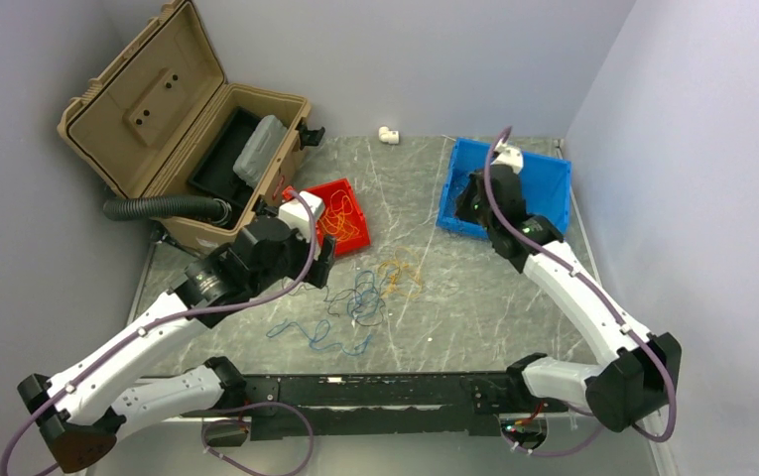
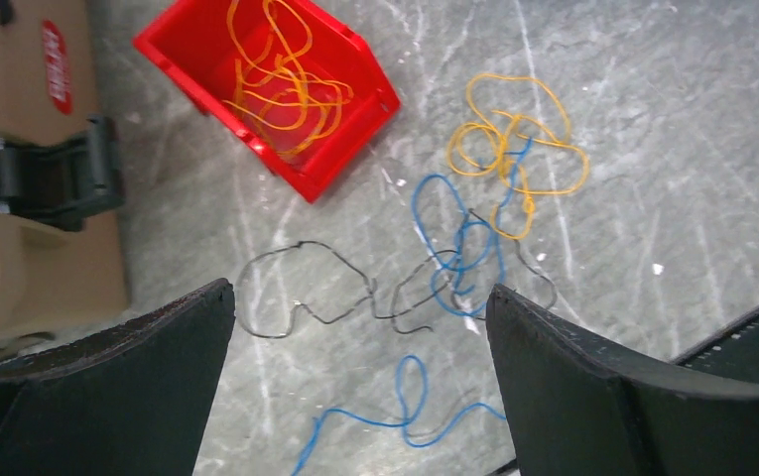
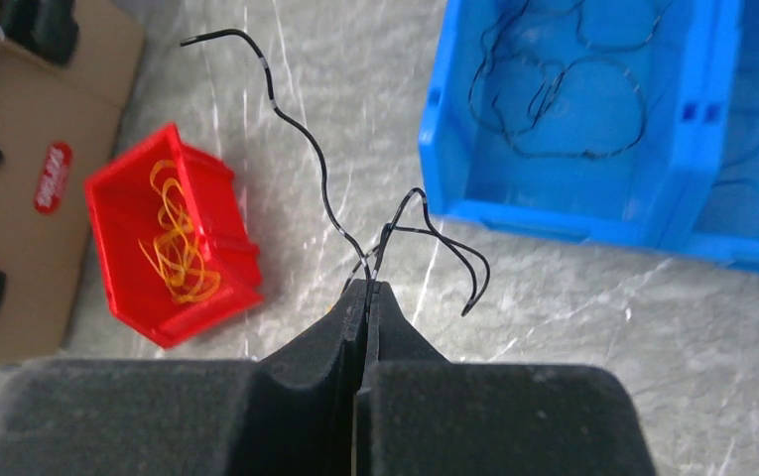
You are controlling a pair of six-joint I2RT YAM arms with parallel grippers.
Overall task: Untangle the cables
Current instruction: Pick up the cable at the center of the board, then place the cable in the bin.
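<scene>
R jaws are pressed tight together, clamped on a thin dark strand (image 3: 308, 141). Its free ends curl up and out above the desk (image 3: 573, 317), w/ the pinch point just left of the blue bin (image 3: 554, 213). Dark loops (image 3: 554, 99) lie loose inside that bin. In the top view my R arm (image 1: 573, 288) reaches to the bin's near-left corner.

L jaws are spread wide, nothing btwn them, hanging over the cables (image 2: 484, 213) on the desk. That small tangle shows btwn my two pads in the wrist view. Orange-yellow loops (image 2: 519, 139) sit at its far side, w/ blue loops (image 2: 459, 260) threaded into them. A dark wire (image 2: 340, 256) trails off toward the left-hand pad. A separate blue strand (image 2: 365, 420) lies closer to me, just below the tangle.

The red bin (image 2: 350, 149) sits beyond the tangle, near it but apart, w/ an orange-yellow bundle (image 2: 276, 89) inside. The tan case (image 1: 157, 119) stands open at far L. A black ribbed hose (image 1: 157, 206) lies along its front.
</scene>
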